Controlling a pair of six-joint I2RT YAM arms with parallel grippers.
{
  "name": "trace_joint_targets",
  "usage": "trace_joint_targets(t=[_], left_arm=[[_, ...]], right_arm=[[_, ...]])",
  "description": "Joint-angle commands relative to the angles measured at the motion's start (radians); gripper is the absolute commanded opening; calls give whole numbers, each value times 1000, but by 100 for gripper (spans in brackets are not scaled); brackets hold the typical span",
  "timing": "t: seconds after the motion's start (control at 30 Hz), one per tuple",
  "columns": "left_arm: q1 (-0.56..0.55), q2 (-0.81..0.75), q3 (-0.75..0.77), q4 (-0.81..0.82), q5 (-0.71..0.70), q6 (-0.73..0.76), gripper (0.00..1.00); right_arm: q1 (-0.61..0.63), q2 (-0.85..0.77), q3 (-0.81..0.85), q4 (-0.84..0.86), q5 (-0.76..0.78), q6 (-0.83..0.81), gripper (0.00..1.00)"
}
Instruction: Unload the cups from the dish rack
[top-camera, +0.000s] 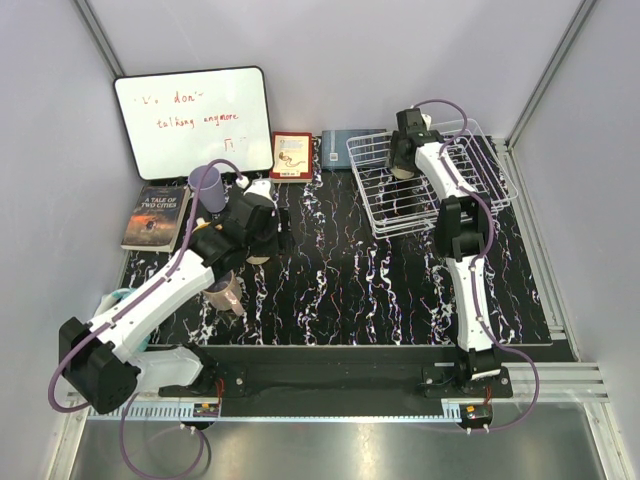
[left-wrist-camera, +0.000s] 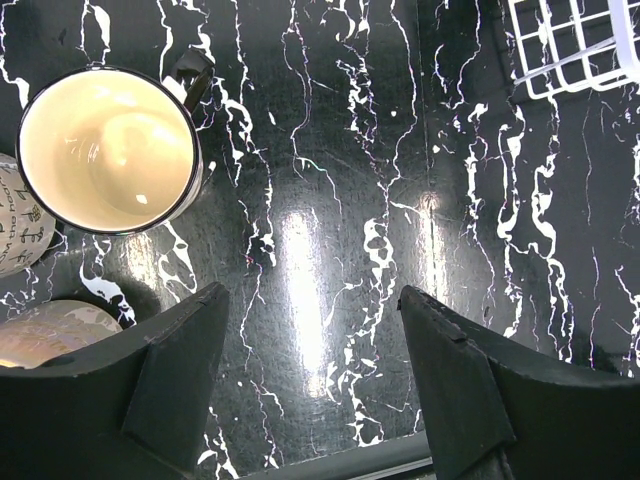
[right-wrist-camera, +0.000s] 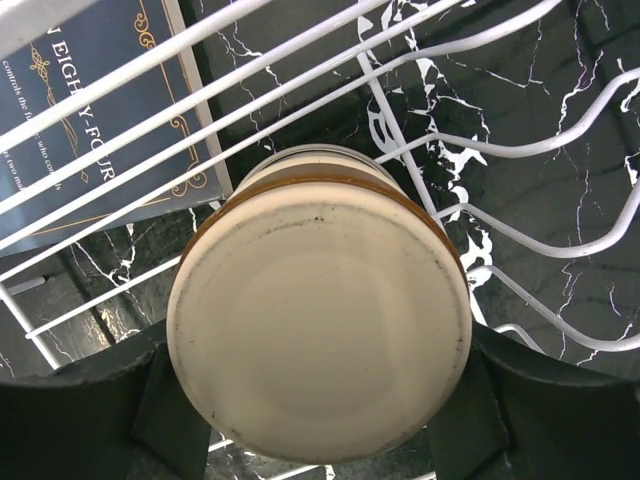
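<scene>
Cup (right-wrist-camera: 318, 320), cream, upturned, clamped in right gripper (right-wrist-camera: 320, 425), mouth hidden, dish rack (right-wrist-camera: 150, 60) cropped

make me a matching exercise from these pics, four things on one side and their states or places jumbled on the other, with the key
Things
1. left gripper
2. right gripper
3. black-rimmed mug
4. whiteboard

States or places
a. at the back left, red writing on it
b. open, nothing between its fingers
c. standing mouth-up on the table
d. shut on an upside-down cream cup at the dish rack

Pairs: 1-b, 2-d, 3-c, 4-a
</scene>
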Motion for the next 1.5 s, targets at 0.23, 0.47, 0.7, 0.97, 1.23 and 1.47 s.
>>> trace_joint_targets(t=[0.23, 0.47, 0.7, 0.97, 1.23, 1.47], left_arm=[[-1, -16, -10, 72, 27, -9, 72], [-1, 0, -11, 123, 53, -37, 72], [2, 43, 18, 239, 111, -80, 72], [40, 82, -66, 618, 416, -290, 72], [74, 158, -160, 1069, 659, -555, 73], [51, 247, -148, 1291, 737, -686, 73]], right_arm=[[6, -189, -81, 10, -45, 3, 0], [38, -437, -322, 73, -72, 17, 0], [38, -880, -767, 275, -333, 158, 0], [38, -1347, -1364, 721, -736, 459, 0], [35, -1664, -1665, 891, -928, 652, 0], [35, -1783, -1780, 851, -951, 672, 0]])
